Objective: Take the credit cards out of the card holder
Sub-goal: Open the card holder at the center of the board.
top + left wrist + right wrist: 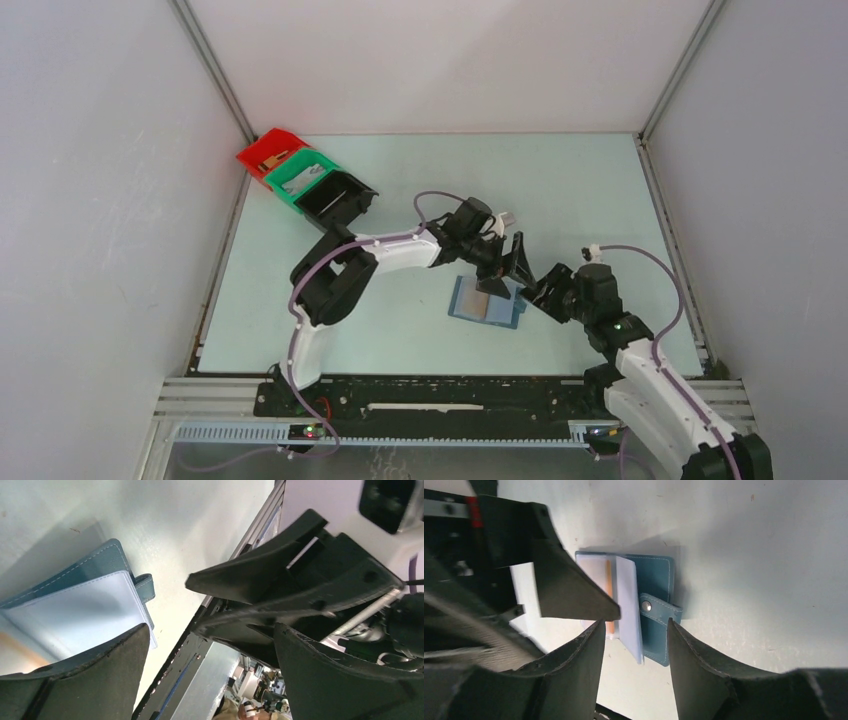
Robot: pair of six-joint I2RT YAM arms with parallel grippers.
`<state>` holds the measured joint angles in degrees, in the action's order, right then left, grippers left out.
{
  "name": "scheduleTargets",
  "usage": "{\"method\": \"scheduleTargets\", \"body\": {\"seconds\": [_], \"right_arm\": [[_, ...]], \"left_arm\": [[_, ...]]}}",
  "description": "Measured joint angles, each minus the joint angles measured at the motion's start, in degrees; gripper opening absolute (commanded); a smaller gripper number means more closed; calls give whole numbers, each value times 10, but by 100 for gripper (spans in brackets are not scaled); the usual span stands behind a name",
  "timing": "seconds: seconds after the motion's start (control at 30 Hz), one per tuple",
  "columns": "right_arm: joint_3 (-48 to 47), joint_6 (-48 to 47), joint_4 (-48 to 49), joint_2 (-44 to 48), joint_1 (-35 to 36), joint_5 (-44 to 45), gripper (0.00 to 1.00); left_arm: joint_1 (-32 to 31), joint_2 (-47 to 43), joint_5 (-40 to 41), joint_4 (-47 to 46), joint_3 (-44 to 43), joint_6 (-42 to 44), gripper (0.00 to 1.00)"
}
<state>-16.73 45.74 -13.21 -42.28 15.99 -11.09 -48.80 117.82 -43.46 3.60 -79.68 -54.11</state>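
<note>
The slate-blue card holder point(478, 303) lies spread open on the table, its snap tab point(659, 608) toward my right gripper. A pale blue sleeve point(629, 605) stands up from it, and the tan edge of one of the credit cards point(609, 595) shows beside that sleeve. My left gripper point(505, 262) hovers open just over the holder, nothing between its fingers point(100, 680). My right gripper point(535, 290) is open at the holder's right edge, its fingertips point(704, 670) either side of the sleeve and tab without touching them. The two grippers are very close together.
Red point(268, 150), green point(300, 178) and black point(335, 197) bins stand in a row at the back left corner. A metal rail point(450, 410) runs along the near table edge, and white walls enclose the other three sides.
</note>
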Motion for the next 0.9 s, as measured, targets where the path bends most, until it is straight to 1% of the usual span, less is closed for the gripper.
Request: {"method": "scheduleTargets", "body": {"seconds": [0.07,0.17,0.2,0.27,0.33,0.43,0.53,0.73,0.8,0.9], "right_arm": [[2,0,-12,32,-4,-1,54],[10,-2,-22,52,-6,-14,43],[11,-3,-21,52,-6,-21,37],[14,-2,-9,45,-6,-39,29],[15,-2,5,31,-4,-53,23],[15,-2,42,-9,14,-76,22],[13,-3,64,-32,42,-96,22],[-12,-1,110,-88,67,-102,21],[-24,1,120,-118,69,-94,17],[-32,1,118,-167,64,-80,13]], "left_arm": [[-5,12,-6,-1,-7,-3,98],[-10,23,-12,-2,-13,-10,98],[-11,23,-11,-1,-13,-10,98],[-10,24,-3,5,-13,-9,98],[-7,22,6,13,-13,-5,99],[5,3,29,42,-12,7,99],[36,-33,48,52,-9,17,99],[79,-92,70,65,12,38,99],[81,-99,73,71,23,45,99],[78,-100,78,87,41,53,100]]}}
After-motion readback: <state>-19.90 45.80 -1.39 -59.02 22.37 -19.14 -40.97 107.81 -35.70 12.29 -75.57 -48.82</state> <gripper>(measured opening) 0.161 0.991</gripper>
